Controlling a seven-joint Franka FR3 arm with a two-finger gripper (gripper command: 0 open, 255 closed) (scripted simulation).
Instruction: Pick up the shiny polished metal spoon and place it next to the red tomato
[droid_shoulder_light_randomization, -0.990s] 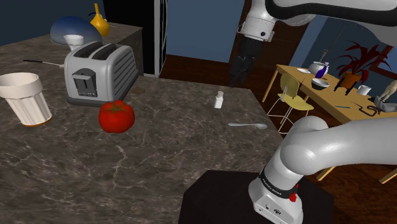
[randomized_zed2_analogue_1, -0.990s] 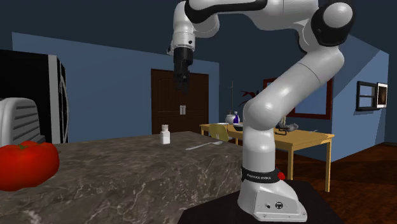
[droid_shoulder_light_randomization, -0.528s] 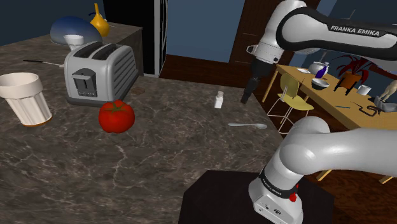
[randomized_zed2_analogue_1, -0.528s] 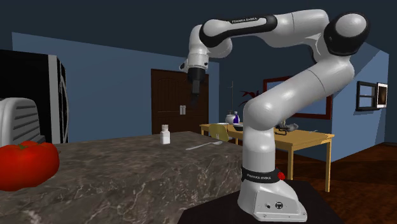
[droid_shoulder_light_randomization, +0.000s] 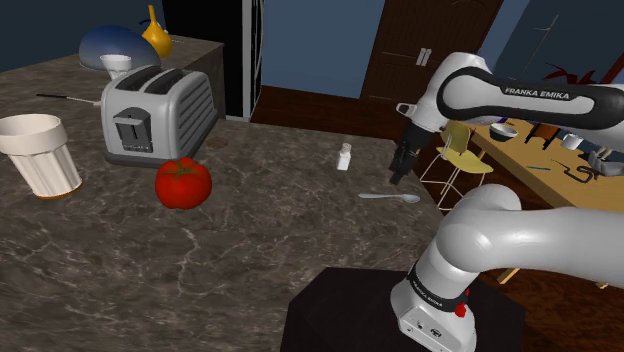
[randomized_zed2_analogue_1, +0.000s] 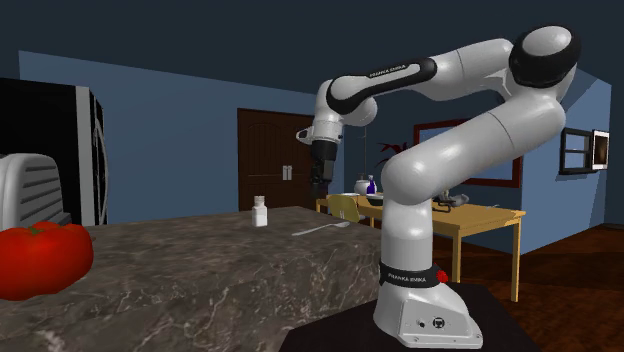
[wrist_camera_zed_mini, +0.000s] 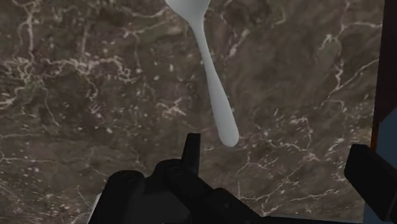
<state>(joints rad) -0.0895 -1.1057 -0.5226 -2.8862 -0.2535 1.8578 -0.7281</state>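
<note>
One second's descent brings the hand (droid_shoulder_light_randomization: 398, 172), fingers spread and empty, down just above the pale spoon (droid_shoulder_light_randomization: 390, 197). It lies on the bench (droid_shoulder_light_randomization: 250, 260), well off at the tomato's (droid_shoulder_light_randomization: 182, 182) three o'clock in the shoulder view; grasping looks next.

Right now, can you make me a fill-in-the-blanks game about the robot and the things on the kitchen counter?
1. The claw hovers over the spoon with its fingers ____.
2. The tomato is coloured ____.
3. In the shoulder view, just behind the tomato stands a silver ____.
4. In the shoulder view, the white cup stands to the tomato's ____.

Missing words: open; red; toaster; left.
</note>
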